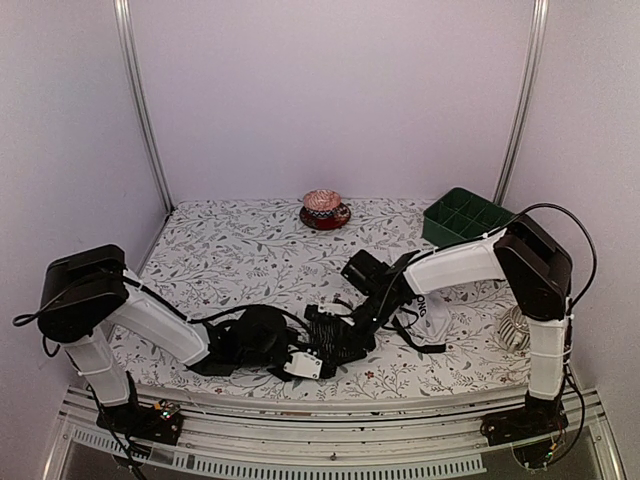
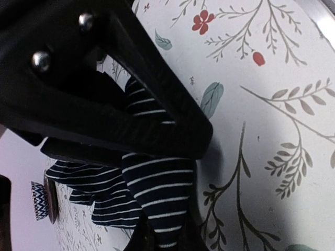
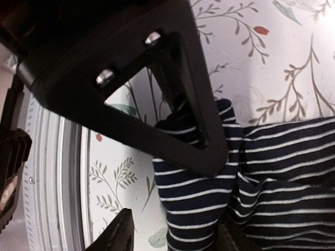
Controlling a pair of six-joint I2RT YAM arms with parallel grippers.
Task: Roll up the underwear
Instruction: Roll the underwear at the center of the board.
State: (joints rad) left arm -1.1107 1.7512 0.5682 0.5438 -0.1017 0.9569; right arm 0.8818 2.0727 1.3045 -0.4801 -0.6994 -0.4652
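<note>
We see a table [image 1: 230, 250] covered with a cloth printed with leaves and small flowers. Pale walls close it on three sides, and a metal post [image 1: 140, 100] stands in each far corner.

At the middle of the far edge a bowl [image 1: 323, 208] sits on a red saucer. A green tray with compartments [image 1: 465, 215] stands in the far right corner. The white brief [image 1: 436, 318] lies toward the right edge, partly under the right forearm. Near the right edge there is also a small striped thing [image 1: 512, 328] that we cannot identify.

The black striped brief [image 1: 322, 322] lies bunched close to the near edge, about in the middle. The left gripper [image 1: 315, 355] is clenched on a fold of it [image 2: 157, 193]. The right gripper [image 1: 345, 335] has its fingers apart around another fold [image 3: 199, 198]. Both arms cross low over the near half, so this part is crowded. Toward the far edge and the left edge, the cloth lies bare.
</note>
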